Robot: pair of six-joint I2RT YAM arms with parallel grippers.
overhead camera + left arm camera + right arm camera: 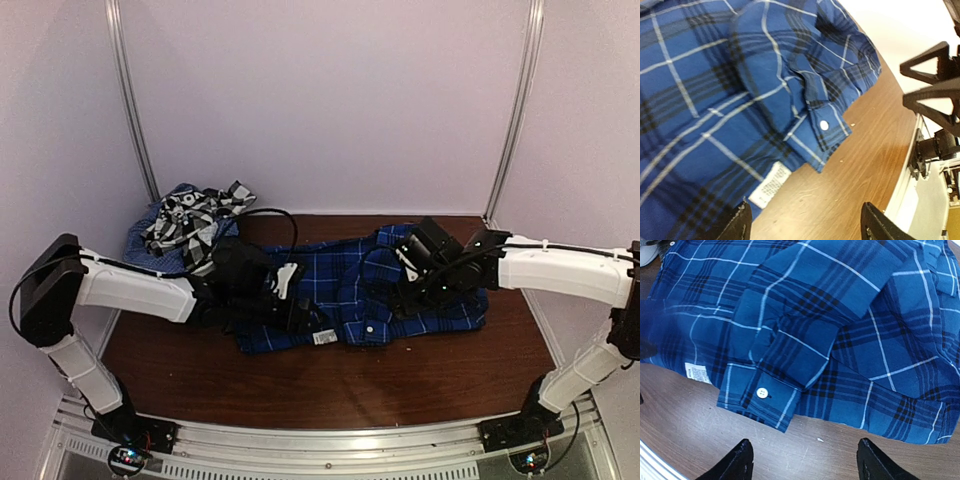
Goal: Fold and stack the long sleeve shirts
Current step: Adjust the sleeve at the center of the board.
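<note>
Soft woven plaid cloth shirt (pixel 840 340) on a smooth, faintly glossy wood-grain table (pixel 690 415)

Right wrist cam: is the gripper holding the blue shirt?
No: the right gripper is open, with only table between its fingers and the shirt lying just beyond them.

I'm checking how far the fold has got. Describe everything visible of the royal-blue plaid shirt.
The royal-blue plaid shirt is woven cloth with thin white and black lines. It lies partly folded on the brown table, one sleeve across its body, the buttoned cuff and a white label at its near edge. The left gripper and right gripper hover over it, fingers open, gripping nothing.
</note>
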